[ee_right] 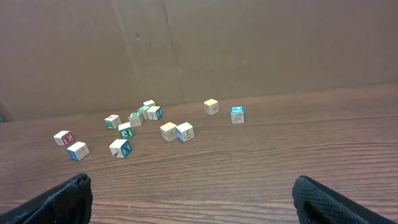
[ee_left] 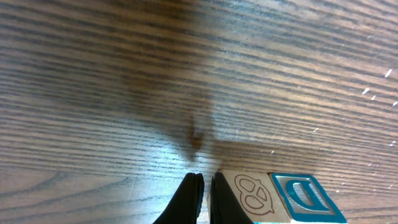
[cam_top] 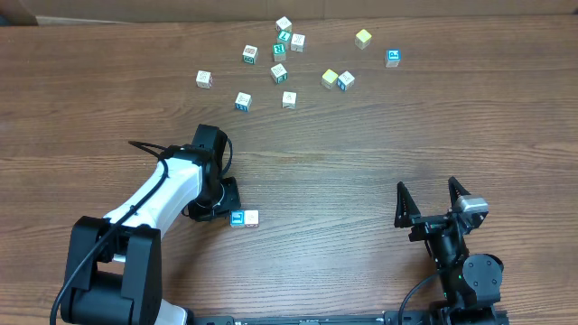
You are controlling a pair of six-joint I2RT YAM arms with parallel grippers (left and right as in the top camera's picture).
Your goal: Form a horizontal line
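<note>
On the table (cam_top: 361,162), a row (cam_top: 245,218) of two touching cubes lies just right of the left gripper (ee_left: 207,190), near the robot. Loose cubes (cam_top: 279,72) lie scattered far behind it. The right gripper (cam_top: 426,186) stands well apart to the right.

Left arm (cam_top: 161,191) stretched forward, wrist pitched down, left gripper (cam_top: 221,203) low, fingers (ee_left: 190,198) pressed nearly together, nothing between. Right arm (cam_top: 454,257) folded near its base, right gripper (cam_top: 428,194) level, fingers (ee_right: 65,200) spread wide, empty.
</note>
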